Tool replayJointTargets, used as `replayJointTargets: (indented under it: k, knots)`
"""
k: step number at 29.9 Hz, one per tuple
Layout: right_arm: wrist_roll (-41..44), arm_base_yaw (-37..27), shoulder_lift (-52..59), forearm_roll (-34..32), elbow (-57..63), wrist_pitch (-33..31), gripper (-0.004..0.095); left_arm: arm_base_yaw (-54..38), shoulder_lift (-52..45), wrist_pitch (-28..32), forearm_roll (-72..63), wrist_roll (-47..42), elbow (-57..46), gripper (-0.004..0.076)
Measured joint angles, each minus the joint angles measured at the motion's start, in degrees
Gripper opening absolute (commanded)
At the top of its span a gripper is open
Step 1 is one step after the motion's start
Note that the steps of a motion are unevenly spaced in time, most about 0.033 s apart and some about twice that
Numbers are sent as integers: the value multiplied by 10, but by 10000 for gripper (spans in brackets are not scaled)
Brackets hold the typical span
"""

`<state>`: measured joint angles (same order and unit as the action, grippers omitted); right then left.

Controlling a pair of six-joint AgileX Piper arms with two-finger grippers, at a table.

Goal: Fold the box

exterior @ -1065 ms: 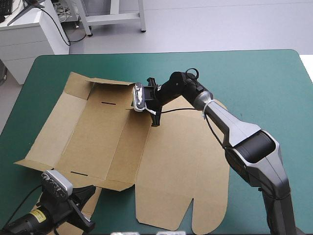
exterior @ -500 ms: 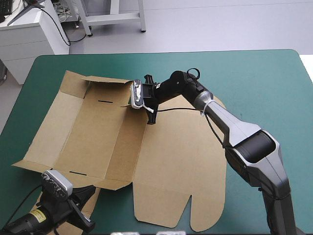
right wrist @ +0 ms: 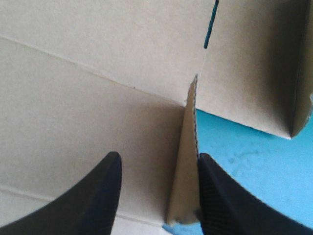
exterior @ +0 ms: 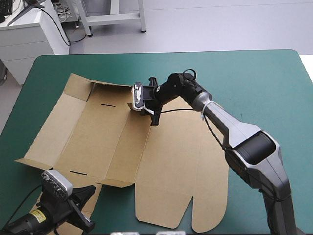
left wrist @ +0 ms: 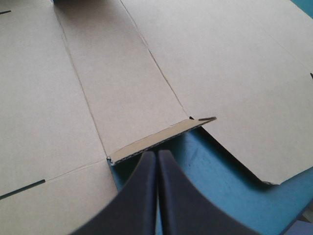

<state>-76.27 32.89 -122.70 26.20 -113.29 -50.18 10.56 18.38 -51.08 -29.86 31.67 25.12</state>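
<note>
Nearest, at the table's 7 o'clock corner in the high view, the left gripper (left wrist: pixel 156 152) has its black fingers pressed together into one point, holding nothing. A short flap (left wrist: pixel 156 139) on the box's near edge stands just ahead of the tips, at about 1 o'clock from them. The brown box (exterior: pixel 181 161) lies open and mostly flat on the teal-green table (exterior: pixel 254 78). Its creases run roughly 7 to 1 o'clock, the rounded lid part lies toward 5 and the tray part toward 9, where the side panels tilt up a little. Farther on, at the tray's far edge, the right gripper (right wrist: pixel 159 159) points down with its fingers apart. A small tab (right wrist: pixel 183 191) stands upright between them, right beside one finger, perhaps touching, and well clear of the other. I judge the next move turns on that tab, and the right arm is much the nearer. The cover looks smooth. Beyond, at 11 o'clock, a white cabinet (exterior: pixel 24 44) stands on pale floor (exterior: pixel 205 24)
</note>
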Motion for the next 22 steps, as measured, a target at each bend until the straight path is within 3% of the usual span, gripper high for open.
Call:
replayJointTargets:
  k: [5,11,22]
  knots:
    - [86,-20,47,-79,1,-34,441,0,0,0,0,0,0,-8]
    - [226,-89,120,-158,1,-76,431,0,0,0,0,0,0,-8]
    - [405,-302,251,-148,3,-209,126,0,0,0,0,0,0,-8]
